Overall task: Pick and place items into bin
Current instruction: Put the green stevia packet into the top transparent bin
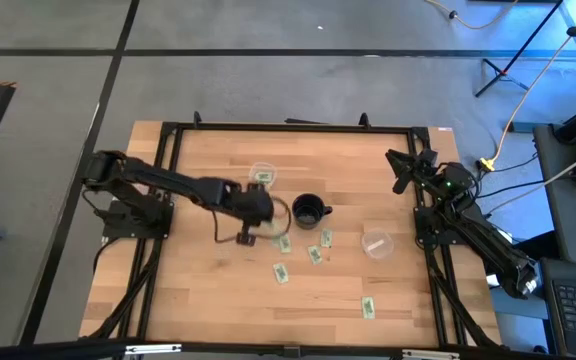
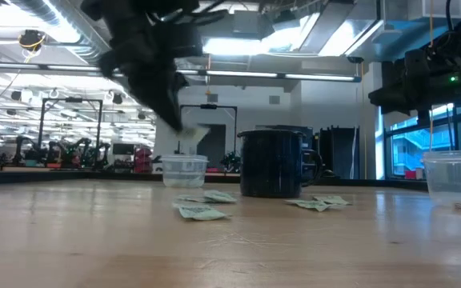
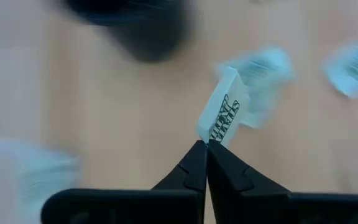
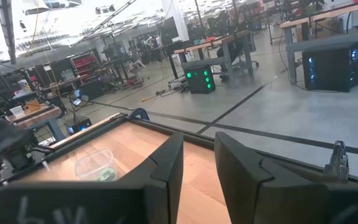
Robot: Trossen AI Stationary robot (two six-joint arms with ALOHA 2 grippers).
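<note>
From above, the left gripper point(image 1: 251, 222) hangs over the middle of the wooden table point(image 1: 198, 290), just beside the black mug point(image 1: 309, 211). Pale green packets lie scattered near the mug: one by its base point(image 1: 284, 243), two close together farther toward the table's front point(image 1: 315, 253), another point(image 1: 281, 273) beyond those, and one well apart near the front right point(image 1: 368, 308). A clear plastic cup point(image 1: 261, 176) with a packet in it stands behind the gripper, and a second clear cup point(image 1: 376, 243) stands to the right of the mug. The right gripper point(image 1: 404, 166) waits at the table's right rear corner.

At table height, the left arm comes down in front of the small clear cup point(image 2: 184, 170); the mug point(image 2: 274, 163) stands beside it, with packets point(image 2: 201, 212) lying flat before and beside it, and the other clear cup point(image 2: 456, 175) at the far right.

In the left wrist view, the fingers point(image 3: 188, 171) are pinched together on the edge of one packet point(image 3: 222, 115), lifted over blurred packets on the wood.

In the right wrist view, that gripper's fingers point(image 4: 166, 165) stand apart, holding nothing, above the table's edge.
</note>
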